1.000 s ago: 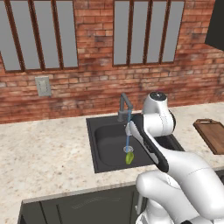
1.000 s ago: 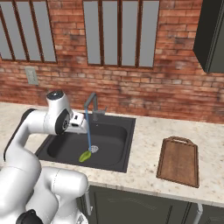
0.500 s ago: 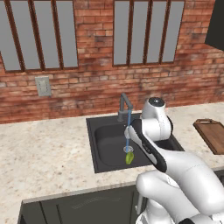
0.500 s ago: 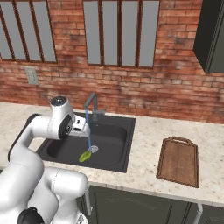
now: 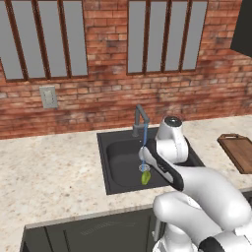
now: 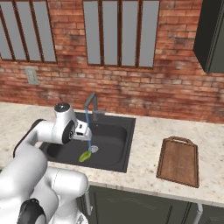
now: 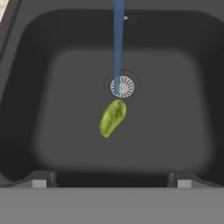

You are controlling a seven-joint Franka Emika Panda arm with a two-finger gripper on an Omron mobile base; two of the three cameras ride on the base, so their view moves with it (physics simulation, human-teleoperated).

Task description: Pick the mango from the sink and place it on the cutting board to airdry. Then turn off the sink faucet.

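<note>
Wide apart and holding nothing, the two dark finger tips of the robot's gripper [image 7: 112,181] stand at the bottom of the hand view, hanging over the dark grey, nearly black rectangular sink [image 7: 26,87] and looking down into it. From the right base camera the gripper [image 6: 83,131] sits at the end of the white arm, above the basin's left half.

On the basin floor lies the small yellow-green oval mango [image 7: 112,117], smooth and tilted, its upper end pointing toward one o'clock in the hand view. It rests just beside the round silver drain [image 7: 124,86], at about seven o'clock from it, near or perhaps just touching its edge. A thin blue stream of water [image 7: 118,39] falls straight onto the drain, so the slim grey angular metal faucet [image 5: 139,118] is running. From the left base camera the mango [image 5: 145,176] shows low in the basin, at six o'clock from the spout.

Well apart from the sink, on the speckled beige stone counter [image 6: 144,144] at about three o'clock from the basin in the right base view, lies the reddish-brown rectangular wooden cutting board [image 6: 179,162] with nothing on it.

As I judge it, no step is finished: the fruit is not yet grasped, the board awaits it, and the tap is not yet turned off. The hand looks lined up for a descent onto the fruit.
</note>
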